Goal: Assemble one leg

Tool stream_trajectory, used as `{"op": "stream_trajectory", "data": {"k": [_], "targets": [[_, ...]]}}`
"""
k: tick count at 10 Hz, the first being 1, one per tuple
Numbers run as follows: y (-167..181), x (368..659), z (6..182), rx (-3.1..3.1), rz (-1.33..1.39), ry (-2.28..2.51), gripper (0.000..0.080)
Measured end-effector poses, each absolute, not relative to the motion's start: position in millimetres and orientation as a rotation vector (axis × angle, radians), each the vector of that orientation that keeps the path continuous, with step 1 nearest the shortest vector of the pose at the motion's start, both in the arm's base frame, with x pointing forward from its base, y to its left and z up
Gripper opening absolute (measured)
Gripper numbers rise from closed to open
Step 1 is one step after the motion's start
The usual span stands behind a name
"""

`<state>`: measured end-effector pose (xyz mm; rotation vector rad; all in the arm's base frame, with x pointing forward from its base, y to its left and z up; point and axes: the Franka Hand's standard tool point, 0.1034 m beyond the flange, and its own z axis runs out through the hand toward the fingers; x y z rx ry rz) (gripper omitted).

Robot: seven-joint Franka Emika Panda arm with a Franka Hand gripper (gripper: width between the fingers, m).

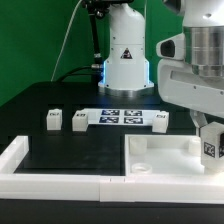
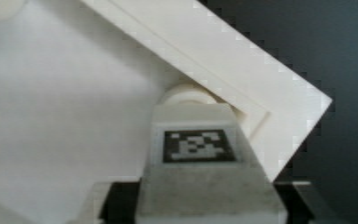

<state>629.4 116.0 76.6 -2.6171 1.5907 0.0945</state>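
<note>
Leg gripped at the panel's corner.
We see the arm point(image 1: 195, 70) reaching down at three o'clock of the exterior view, jaws closed on the leg point(image 2: 197, 150), which hangs by a corner of the white panel point(image 1: 150, 160); whether they touch, we cannot tell. Our black tabletop point(image 1: 60, 145) carries three more legs point(image 1: 78, 121) and the marker board point(image 1: 122, 116) in a row near the centre. A white rail point(image 1: 40, 172) edges it at seven o'clock, with bare room between.
</note>
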Motion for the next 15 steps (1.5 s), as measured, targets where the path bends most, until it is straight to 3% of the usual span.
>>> {"op": "stream_trajectory", "data": {"k": [3,5,6,7,15], "targets": [[115.7,629.5,76.6,-2.498,0.107,1.771,0.0292],[117.5,629.2,76.7,-2.543,0.106,1.698,0.0543],[120.2,628.8,76.7,-2.569,0.104,1.658,0.0543],[123.0,629.4,76.8,-2.668,0.086,1.479,0.063],[117.9,637.3,80.5,-3.041,-0.046,-0.159,0.0648]]}}
